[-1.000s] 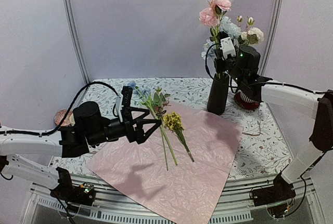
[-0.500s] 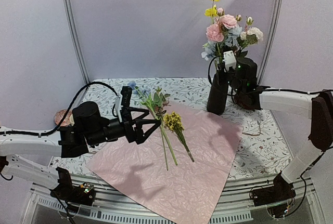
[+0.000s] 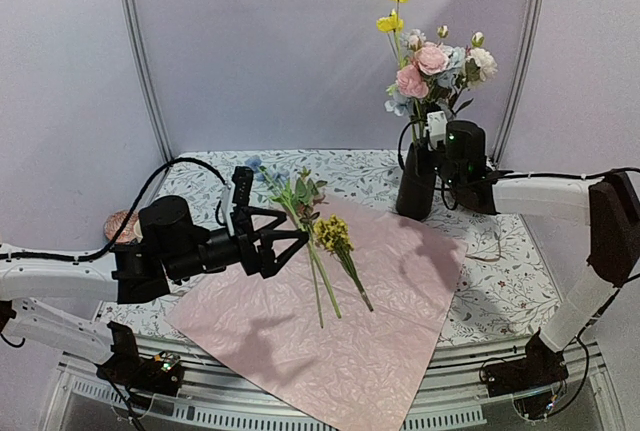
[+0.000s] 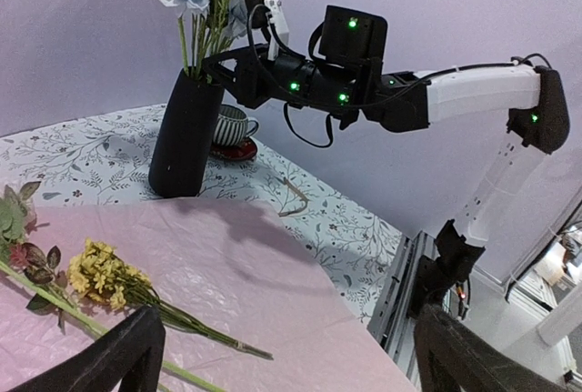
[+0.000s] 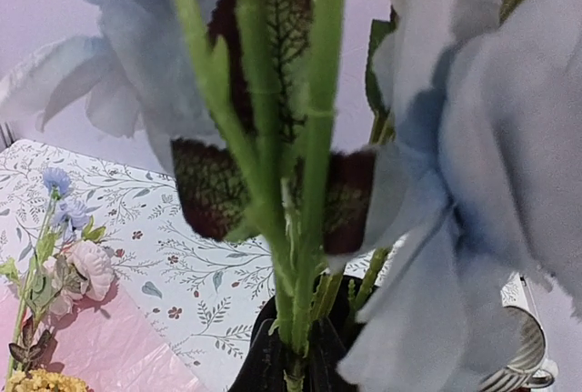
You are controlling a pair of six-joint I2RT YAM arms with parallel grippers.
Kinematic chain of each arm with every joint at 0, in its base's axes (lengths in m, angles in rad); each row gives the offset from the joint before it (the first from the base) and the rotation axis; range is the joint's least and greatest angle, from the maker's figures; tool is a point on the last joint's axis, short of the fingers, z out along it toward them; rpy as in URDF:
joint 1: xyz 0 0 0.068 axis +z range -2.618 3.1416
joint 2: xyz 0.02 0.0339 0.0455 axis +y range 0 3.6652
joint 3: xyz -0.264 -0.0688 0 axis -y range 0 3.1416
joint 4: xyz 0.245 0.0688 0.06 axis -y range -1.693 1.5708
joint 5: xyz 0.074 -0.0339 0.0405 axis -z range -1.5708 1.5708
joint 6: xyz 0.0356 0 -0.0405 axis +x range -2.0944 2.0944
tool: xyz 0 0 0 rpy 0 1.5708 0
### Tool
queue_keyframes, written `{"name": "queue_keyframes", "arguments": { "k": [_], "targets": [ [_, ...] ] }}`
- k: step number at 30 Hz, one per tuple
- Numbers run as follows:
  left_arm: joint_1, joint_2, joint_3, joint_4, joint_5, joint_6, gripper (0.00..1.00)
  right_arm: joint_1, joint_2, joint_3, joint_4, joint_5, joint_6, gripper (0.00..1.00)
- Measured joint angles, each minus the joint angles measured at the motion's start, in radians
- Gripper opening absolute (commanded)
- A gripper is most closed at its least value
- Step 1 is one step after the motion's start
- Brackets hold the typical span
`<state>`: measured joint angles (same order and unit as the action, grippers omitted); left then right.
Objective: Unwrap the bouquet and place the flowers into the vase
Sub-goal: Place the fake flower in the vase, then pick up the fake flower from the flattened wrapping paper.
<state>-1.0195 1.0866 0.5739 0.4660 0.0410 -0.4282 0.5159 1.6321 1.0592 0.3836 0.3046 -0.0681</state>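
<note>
The bouquet lies unwrapped, its pink wrapping paper (image 3: 350, 331) spread flat on the table. Two loose flowers rest on it, a blue-and-pink stem (image 3: 292, 193) and a yellow sprig (image 3: 334, 234). My left gripper (image 3: 293, 242) hovers open just left of them, nothing between its fingers (image 4: 118, 356). The black vase (image 3: 417, 181) stands at the back right with a bunch of flowers (image 3: 430, 56) rising from it. My right gripper (image 3: 428, 139) is at the vase mouth, shut on the green stems (image 5: 309, 192). The stems' lower ends are hidden.
A ribbed cup on a red saucer (image 4: 232, 128) stands just behind the vase. Tan raffia string (image 3: 490, 248) lies on the floral tablecloth (image 3: 500, 291) right of the paper. A small pink round thing (image 3: 120, 223) sits at the table's left edge.
My right gripper has come down to the vase mouth with the bunch. The bunch has swung upright and yellow blooms now top it. The left arm has not moved.
</note>
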Motion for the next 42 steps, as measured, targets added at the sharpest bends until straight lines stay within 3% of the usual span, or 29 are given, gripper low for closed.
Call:
{"name": "queue_keyframes", "arguments": {
  "k": [5,12,17,19,25,30,36,42],
  "targets": [
    [0.000,-0.002,-0.001,0.000,0.002,-0.003,0.97,0.000,-0.010,-0.012,-0.027,-0.008,0.017,0.36],
    [0.001,-0.002,-0.001,0.000,0.003,-0.003,0.98,0.001,-0.109,-0.069,-0.071,-0.054,0.027,0.40],
    [0.001,0.000,-0.001,0.000,0.003,-0.003,0.98,0.001,-0.193,-0.096,-0.108,-0.100,0.031,0.58],
    [0.001,0.005,-0.001,-0.002,0.000,-0.006,0.98,0.001,-0.222,-0.100,-0.136,-0.127,0.032,0.60],
    [0.003,0.035,0.004,-0.053,-0.068,-0.054,0.98,0.001,-0.311,-0.128,-0.246,-0.240,0.066,0.58],
    [0.052,0.120,0.041,-0.147,-0.143,-0.171,0.92,0.017,-0.362,-0.129,-0.364,-0.341,0.156,0.57],
    [0.132,0.235,0.097,-0.275,-0.171,-0.297,0.89,0.143,-0.401,-0.158,-0.415,-0.407,0.235,0.57],
    [0.139,0.238,0.096,-0.296,-0.182,-0.348,0.89,0.250,-0.380,-0.200,-0.406,-0.475,0.297,0.57]
  ]
}}
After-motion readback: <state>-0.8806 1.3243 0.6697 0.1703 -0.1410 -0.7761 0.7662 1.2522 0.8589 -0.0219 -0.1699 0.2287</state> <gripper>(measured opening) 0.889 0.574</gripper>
